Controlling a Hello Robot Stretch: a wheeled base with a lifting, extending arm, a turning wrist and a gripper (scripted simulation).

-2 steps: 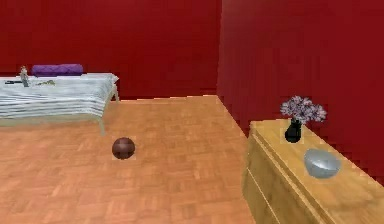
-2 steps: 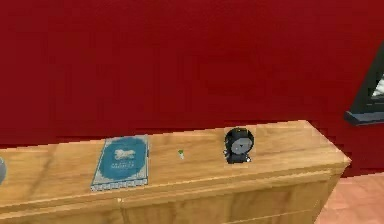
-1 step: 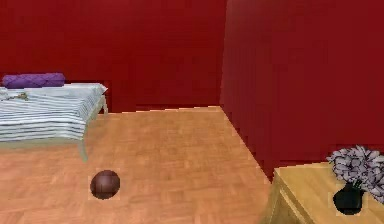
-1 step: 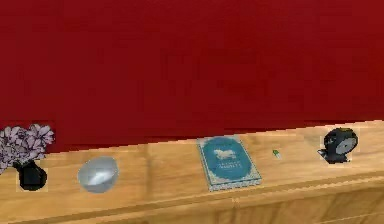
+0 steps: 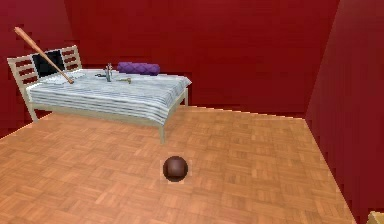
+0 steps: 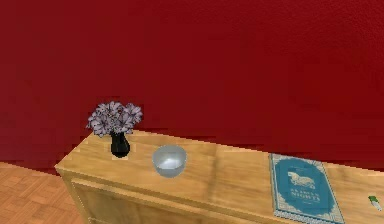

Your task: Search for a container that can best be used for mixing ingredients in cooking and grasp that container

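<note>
One pale bowl [image 6: 170, 160] near a vase [image 6: 120, 147] (holding flowers [image 6: 114, 118])

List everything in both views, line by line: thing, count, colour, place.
bed: one, pale wood frame, striped cover, forward view's left
bat: one, wooden, leaning at the bed's head
laptop: one, dark, on the bed
pillow: one, purple, on the bed
ball: one, brown, on the floor
cabinet: one, light wood, arm side view
vase: one, black, holds purple flowers, cabinet's left
bowl: one, pale blue, right of the vase
book: one, teal, flat on cabinet's right
</note>
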